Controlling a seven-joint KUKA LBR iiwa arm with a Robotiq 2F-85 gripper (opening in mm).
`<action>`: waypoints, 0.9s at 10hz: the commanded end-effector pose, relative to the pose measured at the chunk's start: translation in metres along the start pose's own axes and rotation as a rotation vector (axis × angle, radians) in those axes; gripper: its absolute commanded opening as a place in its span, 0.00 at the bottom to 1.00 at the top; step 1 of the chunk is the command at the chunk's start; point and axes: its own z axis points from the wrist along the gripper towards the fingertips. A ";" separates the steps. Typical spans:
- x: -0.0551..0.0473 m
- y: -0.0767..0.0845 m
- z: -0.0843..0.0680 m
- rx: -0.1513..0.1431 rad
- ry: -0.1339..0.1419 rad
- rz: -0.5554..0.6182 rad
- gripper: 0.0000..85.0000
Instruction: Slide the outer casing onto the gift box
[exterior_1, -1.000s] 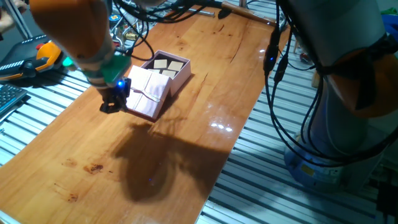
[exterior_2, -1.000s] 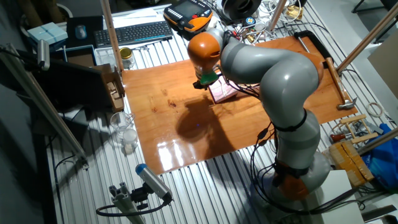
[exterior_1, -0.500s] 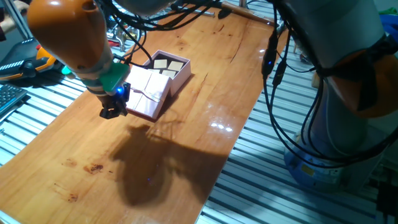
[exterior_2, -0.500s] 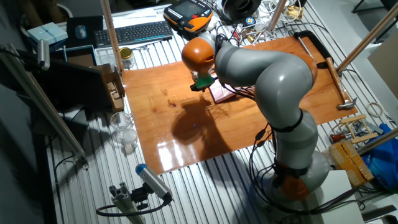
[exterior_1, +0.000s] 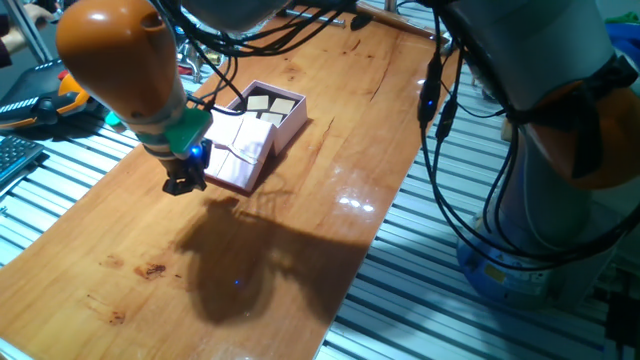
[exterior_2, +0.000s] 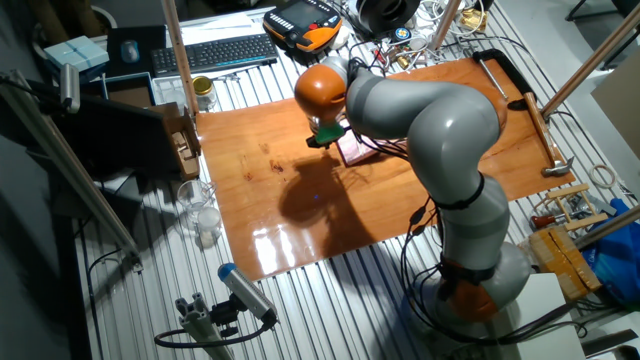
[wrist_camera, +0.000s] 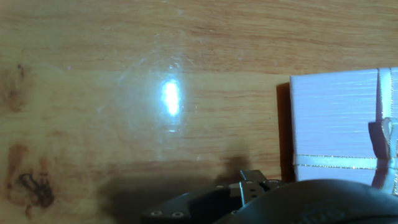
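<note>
Gripper (exterior_1: 184, 181) drawn slightly back from outer casing (exterior_1: 238, 150), casing half over gift box (exterior_1: 270, 108), long axis toward table's far edge, jaw opening unclear.

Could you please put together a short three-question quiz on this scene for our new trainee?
1. True or false: the outer casing fully covers the gift box.
2. Where is the gripper relative to the casing? A) beside its end farthest from the exposed tray, B) above the bow, C) at the table's far corner.
3. Fill in: the uncovered squares in the tray are ____ in colour.

Key: 1 false, beige squares still show at one end. 2 A. 3 beige.
</note>
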 end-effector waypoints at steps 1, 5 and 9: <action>0.000 -0.001 0.003 -0.002 -0.002 -0.001 0.00; 0.000 -0.012 0.013 0.017 -0.007 0.003 0.00; -0.002 -0.017 0.025 0.030 -0.015 0.008 0.00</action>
